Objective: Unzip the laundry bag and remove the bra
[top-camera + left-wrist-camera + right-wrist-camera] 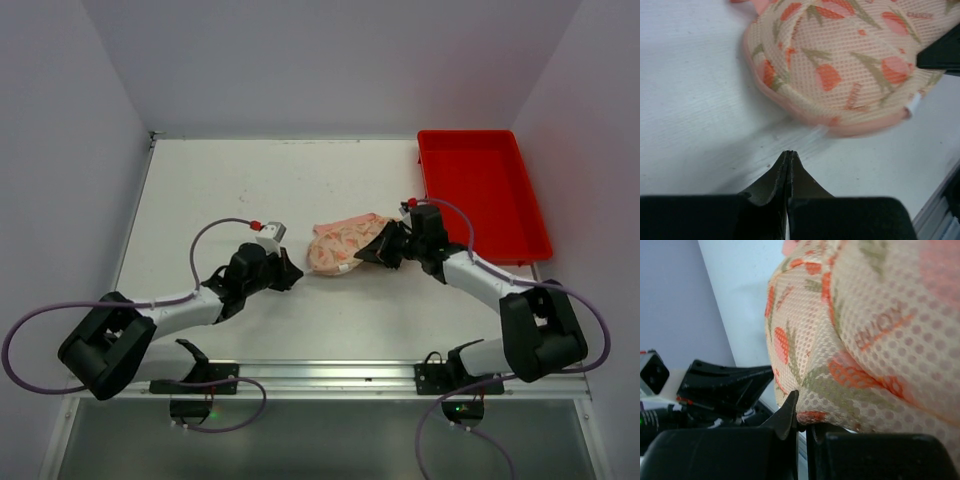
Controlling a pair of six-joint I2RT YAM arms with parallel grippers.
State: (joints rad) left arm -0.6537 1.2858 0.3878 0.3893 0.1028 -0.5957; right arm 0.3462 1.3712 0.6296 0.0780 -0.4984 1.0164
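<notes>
**Anchor and reach:** On the white table (pixel 250 180), the laundry bag (pixel 338 245) lay mid-surface, well apart from the red tray (pixel 480 190) at the far right corner. No opening showed in the bag, and the bra was not visible, presumably inside. The right gripper (pixel 801 412) had its jaws clamped on the rim at the bag's right end. The left gripper (pixel 789 157) sat just beside the bag's left lobe, jaws pressed together on the thin whitish zip pull.

The step in hand looked to be anchoring the bag so the zip could be run. Doing it well would likely mean the right arm keeping the seam taut without hauling the soft case off the table. The left would meanwhile need to keep drawing the zip pull along. A small white tab (pixel 914 102) on the seam was too small to make out.

The table was matte and finely textured, the tray smooth rigid plastic with a raised rim. The bag was open-weave mesh, cream-peach, printed with orange-pink flowers and olive stems. It was domed in two lobes and edged in pink piping, and would likely sag under a one-sided tug.
</notes>
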